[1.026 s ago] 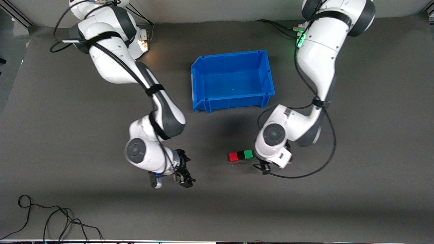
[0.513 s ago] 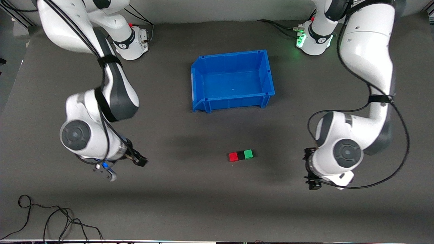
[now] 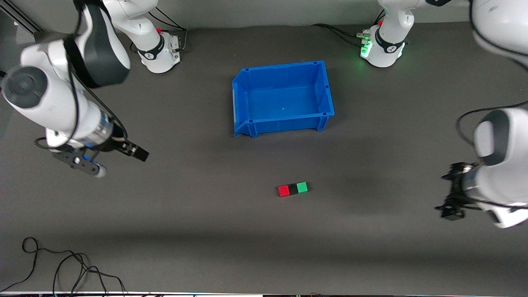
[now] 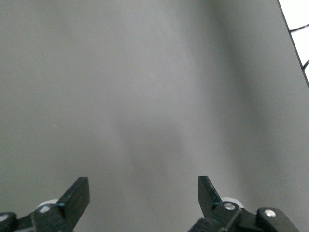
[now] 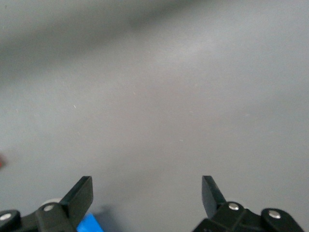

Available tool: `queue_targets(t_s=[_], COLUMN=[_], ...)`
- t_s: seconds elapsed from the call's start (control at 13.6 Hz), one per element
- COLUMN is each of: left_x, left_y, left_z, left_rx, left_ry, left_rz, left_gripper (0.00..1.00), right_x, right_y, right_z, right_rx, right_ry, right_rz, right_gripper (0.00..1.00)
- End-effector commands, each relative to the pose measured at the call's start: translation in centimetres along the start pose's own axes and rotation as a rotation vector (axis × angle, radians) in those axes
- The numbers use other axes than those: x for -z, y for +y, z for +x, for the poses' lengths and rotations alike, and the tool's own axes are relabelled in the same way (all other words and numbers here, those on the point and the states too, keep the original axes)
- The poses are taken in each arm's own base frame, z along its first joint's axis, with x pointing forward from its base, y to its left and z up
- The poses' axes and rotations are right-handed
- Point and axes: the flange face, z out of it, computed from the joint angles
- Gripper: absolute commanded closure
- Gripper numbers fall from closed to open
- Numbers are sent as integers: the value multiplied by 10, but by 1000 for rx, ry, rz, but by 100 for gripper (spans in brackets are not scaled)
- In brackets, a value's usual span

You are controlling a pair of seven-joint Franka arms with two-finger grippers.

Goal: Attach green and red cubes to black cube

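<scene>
The red cube, black cube and green cube touch in 1 row, between the left gripper and right gripper. Both grippers are wide open, holding nothing, well apart from the row.

You've got three cubes in a touching row on the worktop, nearer the camera than the bin: the black cube sits between the red cube and the green cube, which lies toward the left arm's end.
</scene>
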Motion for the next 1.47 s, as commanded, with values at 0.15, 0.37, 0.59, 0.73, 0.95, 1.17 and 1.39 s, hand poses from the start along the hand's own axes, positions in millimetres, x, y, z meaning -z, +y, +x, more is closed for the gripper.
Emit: queue_targets(t_s=[0.15,0.37,0.59,0.73,0.95,1.17,1.39], left_x=[53,87,114,116,140,143,142], left_y=[-68,-102,-117,-116,-120,-115,-111], left_z=[37,46,50,47,29,18,12], left_rx=[-266,-380,-419,-444,-567,-686,-801], left_ry=[-43,-67,-97,-104,-111,-104,-97], left_rz=[39,50,37,22,-44,-49,-50], left_gripper=[0,0,0,0,0,0,0], right_x=[29,34,38,44,47,55,56], right_y=[77,98,111,108,100,100,94], right_z=[-2,4,7,8,16,14,10], right_rx=[186,287,265,268,267,269,288], right_ry=[-10,-53,-53,-42,-44,-29,-26], right_rz=[6,26,34,35,31,36,39], right_gripper=[0,0,0,0,0,0,0])
